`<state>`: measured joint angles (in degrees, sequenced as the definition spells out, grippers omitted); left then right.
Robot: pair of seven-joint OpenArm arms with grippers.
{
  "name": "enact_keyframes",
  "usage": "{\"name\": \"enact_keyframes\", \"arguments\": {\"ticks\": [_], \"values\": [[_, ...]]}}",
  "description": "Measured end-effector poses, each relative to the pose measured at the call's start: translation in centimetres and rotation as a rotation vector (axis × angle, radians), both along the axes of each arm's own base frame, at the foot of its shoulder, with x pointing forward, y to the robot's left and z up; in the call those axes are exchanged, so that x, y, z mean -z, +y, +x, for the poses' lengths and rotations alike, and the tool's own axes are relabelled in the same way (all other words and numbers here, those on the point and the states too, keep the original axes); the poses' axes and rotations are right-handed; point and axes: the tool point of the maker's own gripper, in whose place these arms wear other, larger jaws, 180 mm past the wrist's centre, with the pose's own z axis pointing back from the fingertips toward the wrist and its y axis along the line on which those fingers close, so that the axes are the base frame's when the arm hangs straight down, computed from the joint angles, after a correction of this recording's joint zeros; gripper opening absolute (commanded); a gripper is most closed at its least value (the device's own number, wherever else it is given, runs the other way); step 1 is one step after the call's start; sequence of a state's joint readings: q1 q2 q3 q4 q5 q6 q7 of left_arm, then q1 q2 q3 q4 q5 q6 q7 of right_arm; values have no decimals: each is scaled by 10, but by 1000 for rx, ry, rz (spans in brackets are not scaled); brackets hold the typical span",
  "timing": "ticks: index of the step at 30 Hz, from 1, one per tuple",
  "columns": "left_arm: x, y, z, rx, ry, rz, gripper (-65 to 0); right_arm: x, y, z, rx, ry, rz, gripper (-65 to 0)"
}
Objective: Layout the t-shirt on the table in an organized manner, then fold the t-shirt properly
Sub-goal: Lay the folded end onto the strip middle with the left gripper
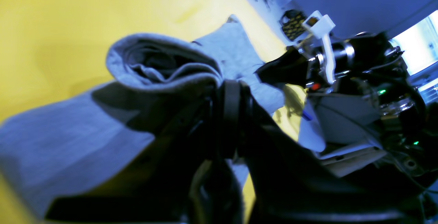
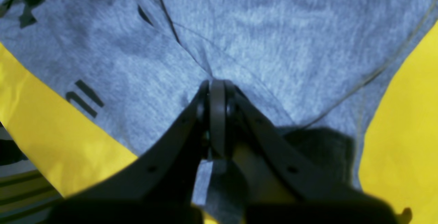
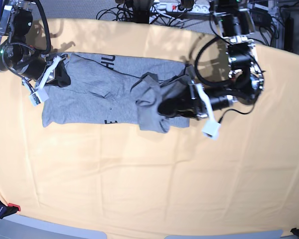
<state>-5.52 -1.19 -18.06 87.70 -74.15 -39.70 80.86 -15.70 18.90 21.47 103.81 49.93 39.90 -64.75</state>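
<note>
So the t-shirt [image 3: 97, 92] is lying stretched out sideways across the far half of the tabletop [image 3: 149, 184], mostly plain grey side up, with bits of the black lettering peeking out along the far edge and the near edge. It's not flat at all: there are diagonal creases running through the middle, and the end toward the base view's right is bunched and folded back over itself into a lumpy heap.

The left gripper [image 1: 231, 90] is right at that heap, closed tight on a rolled-up fold of the grey fabric (the left wrist view shows the cloth curling over into a tube right at the fingertips). In the base view that arm comes in from the right, lying low over the shirt.

The right gripper [image 2: 216, 90] is at the other end, the base view's left, also pinched together on the t-shirt. The right wrist view shows creases fanning out from the pinch point and a seam running off to the right. A small black mark of the print sits to the left of it, near the shirt's edge.

All around is the yellow-orange creased cloth covering the tabletop. Cables and power strips [image 3: 182, 7] lie past the far edge.
</note>
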Motion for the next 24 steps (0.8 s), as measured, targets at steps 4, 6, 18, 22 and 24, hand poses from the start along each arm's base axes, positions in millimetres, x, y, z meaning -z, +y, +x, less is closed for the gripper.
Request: {"name": "enact_keyframes", "arguments": {"ticks": [4,6,18,22,24], "values": [[-15,-29,-9,72,-10,-92,-338,0,0,0,0,0,0,-650],[-20,-37,-14,105,-15,-121,-190,0,0,0,0,1,-1,-650],[-26,-12,4,16,-43,-115,-639,1,0,-1,-2,7,-4,-650],[-33,16,18,-86,-64,-133,-650,1,0,-1,-3,10,-5,-650],[-36,32,22,-126,-75,-143,-650,1,0,-1,-3,9,-4,-650]]}}
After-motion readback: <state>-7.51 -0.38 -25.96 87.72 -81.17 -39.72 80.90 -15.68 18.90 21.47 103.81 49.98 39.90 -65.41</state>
